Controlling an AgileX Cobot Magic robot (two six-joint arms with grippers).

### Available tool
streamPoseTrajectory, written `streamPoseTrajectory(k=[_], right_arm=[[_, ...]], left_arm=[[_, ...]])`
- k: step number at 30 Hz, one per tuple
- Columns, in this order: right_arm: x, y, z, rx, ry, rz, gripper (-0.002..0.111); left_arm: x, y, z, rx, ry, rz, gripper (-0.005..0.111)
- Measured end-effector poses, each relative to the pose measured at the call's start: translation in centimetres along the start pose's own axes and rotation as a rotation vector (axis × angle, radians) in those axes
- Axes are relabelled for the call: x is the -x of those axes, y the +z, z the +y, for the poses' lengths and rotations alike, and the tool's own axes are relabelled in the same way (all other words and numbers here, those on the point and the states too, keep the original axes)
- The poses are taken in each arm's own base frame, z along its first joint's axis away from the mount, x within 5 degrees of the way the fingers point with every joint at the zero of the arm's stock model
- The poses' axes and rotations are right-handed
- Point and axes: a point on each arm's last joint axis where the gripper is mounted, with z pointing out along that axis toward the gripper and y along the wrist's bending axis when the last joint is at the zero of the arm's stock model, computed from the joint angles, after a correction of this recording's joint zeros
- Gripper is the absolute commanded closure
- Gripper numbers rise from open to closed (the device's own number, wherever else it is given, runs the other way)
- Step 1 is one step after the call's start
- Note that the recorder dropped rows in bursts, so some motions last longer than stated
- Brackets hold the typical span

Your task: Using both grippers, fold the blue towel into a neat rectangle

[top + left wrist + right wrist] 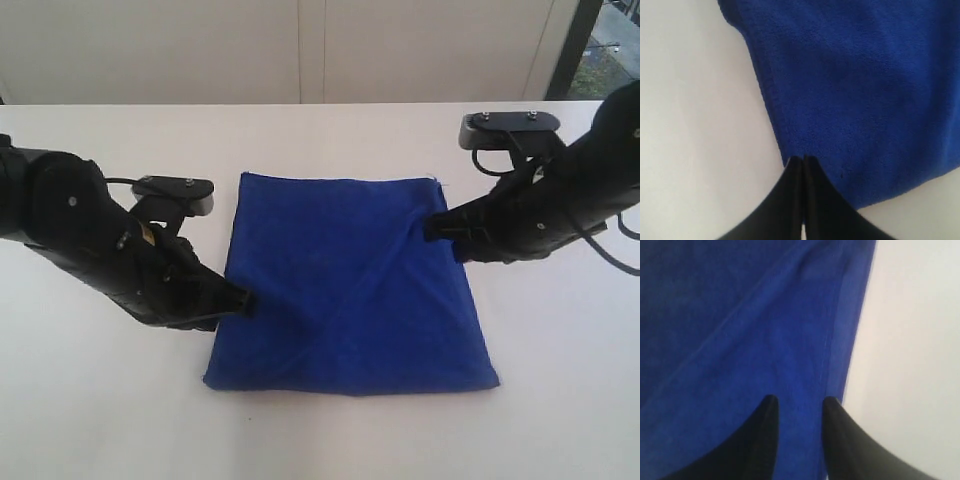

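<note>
My left pincer (243, 300) has its jaws together, tip above the left edge of the towel (350, 290). The towel lies flat between my arms. My right pincer (432, 228) stands with jaws apart over the right hem, placed, I judge, to grip it.

The towel (865, 100) is cut off by both wrist views' edges; left arm (60, 215) and right arm (590, 170) are cut off at the exterior view's sides.
</note>
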Motion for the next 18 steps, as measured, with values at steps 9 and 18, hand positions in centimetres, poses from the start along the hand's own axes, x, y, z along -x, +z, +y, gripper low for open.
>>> streamPoseTrajectory(k=[9,18], right_arm=[[3.3,4.8,-1.1,-0.031,0.075,-0.119,0.078],[4.1,8.1,-2.3,-0.053,0.109,-0.138,0.078]], left_arm=[[-0.4,2.3,0.4,0.011,-0.001,0.055,0.107],[-0.8,3.7,0.7,0.023,-0.005,0.099,0.107]])
